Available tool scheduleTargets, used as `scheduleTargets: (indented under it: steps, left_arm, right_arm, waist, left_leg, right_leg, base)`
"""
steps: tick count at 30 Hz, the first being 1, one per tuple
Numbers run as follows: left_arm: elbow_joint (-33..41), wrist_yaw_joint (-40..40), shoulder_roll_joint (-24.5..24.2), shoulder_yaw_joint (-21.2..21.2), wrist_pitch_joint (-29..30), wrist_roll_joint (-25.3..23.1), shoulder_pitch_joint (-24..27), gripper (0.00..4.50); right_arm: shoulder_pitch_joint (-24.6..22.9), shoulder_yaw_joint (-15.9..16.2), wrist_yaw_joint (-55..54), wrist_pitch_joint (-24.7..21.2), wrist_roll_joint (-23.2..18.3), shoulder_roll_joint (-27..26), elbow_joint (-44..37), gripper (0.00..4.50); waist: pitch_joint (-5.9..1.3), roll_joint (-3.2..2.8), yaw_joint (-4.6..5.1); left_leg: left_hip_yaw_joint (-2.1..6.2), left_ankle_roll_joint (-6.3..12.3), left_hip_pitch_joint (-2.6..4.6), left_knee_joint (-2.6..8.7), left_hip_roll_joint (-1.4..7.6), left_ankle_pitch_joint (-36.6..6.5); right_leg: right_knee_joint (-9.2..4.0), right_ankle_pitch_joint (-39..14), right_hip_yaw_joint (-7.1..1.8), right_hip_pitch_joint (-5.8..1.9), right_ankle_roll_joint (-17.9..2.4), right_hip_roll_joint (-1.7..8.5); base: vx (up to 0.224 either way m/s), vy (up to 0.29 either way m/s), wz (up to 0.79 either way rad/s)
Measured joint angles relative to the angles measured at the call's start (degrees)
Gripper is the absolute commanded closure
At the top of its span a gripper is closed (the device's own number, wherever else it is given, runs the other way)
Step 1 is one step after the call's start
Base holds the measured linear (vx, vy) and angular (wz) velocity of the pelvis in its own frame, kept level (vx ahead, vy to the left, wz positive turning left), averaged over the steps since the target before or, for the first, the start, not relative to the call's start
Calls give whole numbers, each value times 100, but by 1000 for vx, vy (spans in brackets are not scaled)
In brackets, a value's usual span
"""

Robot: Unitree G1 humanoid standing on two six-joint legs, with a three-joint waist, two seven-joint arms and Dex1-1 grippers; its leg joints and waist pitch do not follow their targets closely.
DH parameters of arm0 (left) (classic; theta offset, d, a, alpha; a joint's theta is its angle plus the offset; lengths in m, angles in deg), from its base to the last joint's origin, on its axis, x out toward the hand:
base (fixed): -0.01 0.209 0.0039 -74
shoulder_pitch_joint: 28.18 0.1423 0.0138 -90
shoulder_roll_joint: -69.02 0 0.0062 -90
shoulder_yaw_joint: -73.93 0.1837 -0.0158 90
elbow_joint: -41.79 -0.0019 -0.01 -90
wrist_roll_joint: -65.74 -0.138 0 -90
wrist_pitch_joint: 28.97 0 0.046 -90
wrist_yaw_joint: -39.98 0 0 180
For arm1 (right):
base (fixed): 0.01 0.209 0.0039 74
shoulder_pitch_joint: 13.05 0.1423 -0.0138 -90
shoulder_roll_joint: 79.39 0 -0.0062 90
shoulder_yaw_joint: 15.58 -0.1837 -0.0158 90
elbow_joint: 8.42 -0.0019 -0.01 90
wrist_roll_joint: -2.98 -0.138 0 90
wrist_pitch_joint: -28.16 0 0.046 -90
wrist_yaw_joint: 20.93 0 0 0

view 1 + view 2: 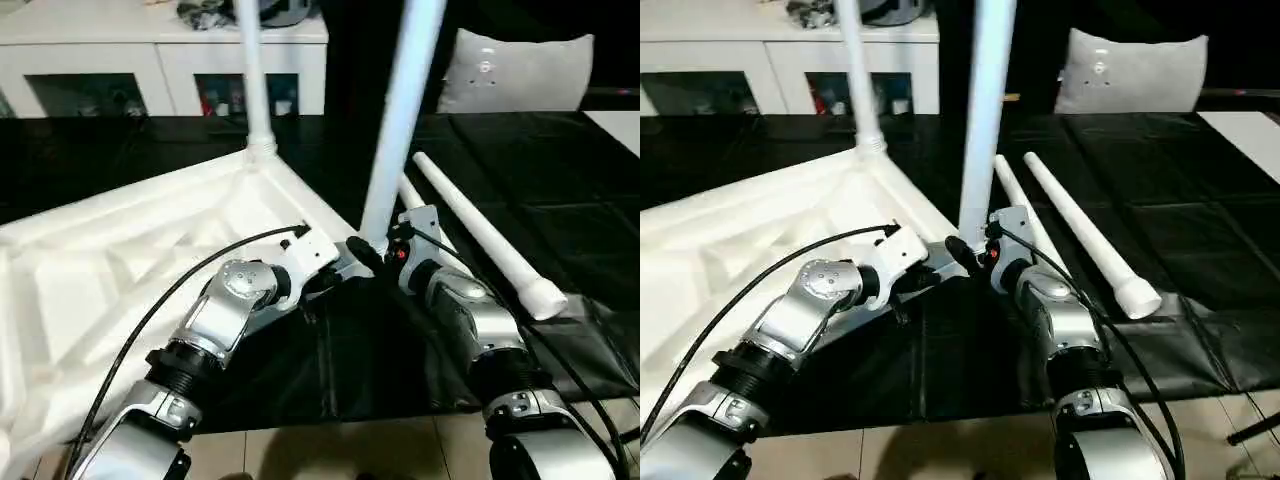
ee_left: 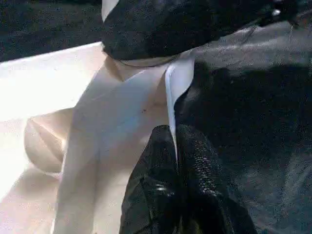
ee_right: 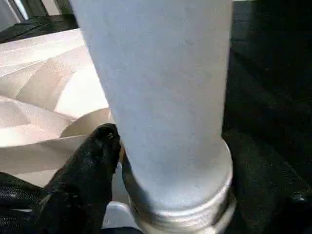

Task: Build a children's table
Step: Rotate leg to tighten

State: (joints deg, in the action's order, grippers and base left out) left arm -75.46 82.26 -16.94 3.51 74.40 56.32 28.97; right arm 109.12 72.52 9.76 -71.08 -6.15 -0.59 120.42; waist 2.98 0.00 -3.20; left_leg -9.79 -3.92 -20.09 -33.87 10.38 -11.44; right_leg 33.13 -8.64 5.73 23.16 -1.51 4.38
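White plastic is lying across the left part of the black mat (image 1: 1160, 240): the children's table's square top (image 1: 90, 280) is resting upside down, ribbed underside facing up, at the robot's left. One tapered leg (image 1: 254, 75) is standing upright in the far corner socket. A second leg (image 1: 985, 110) is rising from the near corner, where both grippers are meeting.

The left gripper (image 2: 175, 146) is pinching the thin edge of the top's rim between its black fingers (image 2: 156, 161), pressed together on it just beside that corner. The right gripper (image 1: 385, 248) is sitting at the base of the upright leg; one black finger (image 3: 95, 156) is lying against the leg's collar, and the other appears to be behind the leg, though the far side is hidden, and the gripper is opening.

Two more legs (image 1: 1090, 235) are lying side by side on the mat at the robot's right, well apart from the top. Beyond the mat, a white cabinet (image 1: 160, 60) with glass doors and a grey cushion (image 1: 515, 70) are standing.
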Motion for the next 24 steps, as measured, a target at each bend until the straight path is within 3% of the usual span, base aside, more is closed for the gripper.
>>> scheduleTargets:
  steps: [2, 8, 9, 15, 19, 24]
  left_arm:
    - [-79, -18, -40, 66, -190, -72, -50, 450]
    - [-377, -387, -52, 178, -563, -227, -148, 450]
    - [-445, -432, -54, 147, -597, -231, -166, 406]
    - [-484, -393, -89, -15, -943, -133, -69, 367]
    - [-188, -299, -199, -231, -976, 167, 172, 352]
    - [930, -167, -596, -417, -540, 348, 754, 352]
  right_arm:
    - [-81, 3, 62, 17, -11, 73, -56, 37]
    - [-590, 78, 466, 172, 0, 379, -610, 7]
    - [-642, 96, 567, 202, -11, 415, -682, 0]
    - [-824, 51, 1119, 488, -187, 865, -1141, 0]
    - [-827, 12, 1629, 283, -436, 1127, -1450, 0]
    - [-968, 245, 2670, 61, -739, 1397, -1790, 0]
  waist:
    - [0, 0, -25]
    - [2, 4, -50]
    - [2, 4, -35]
    - [4, 5, -14]
    - [3, 4, -26]
    - [3, 3, -10]
  left_leg:
    - [0, 1, 1, 3, 0, -1]
    - [-1, 1, 1, 0, 0, 0]
    - [-2, 0, 0, 0, 0, 0]
    - [-3, 1, -7, 0, 1, 0]
    - [-3, 6, -22, 4, 4, -5]
    - [-7, 18, -44, 4, 13, -9]
  right_leg:
    - [1, 2, 0, 1, -4, 0]
    - [0, 0, -1, -2, 1, 0]
    - [-1, 0, -1, -2, 2, 0]
    - [-2, 0, 0, 3, 5, 0]
    - [-2, -1, 3, 5, 5, -1]
    - [1, 7, 6, 26, -25, -4]
  base:
    - [0, 0, 0]
    - [0, 0, 0]
    - [0, 0, 0]
    - [0, 0, 0]
    - [0, 0, 0]
    - [0, 0, 0]
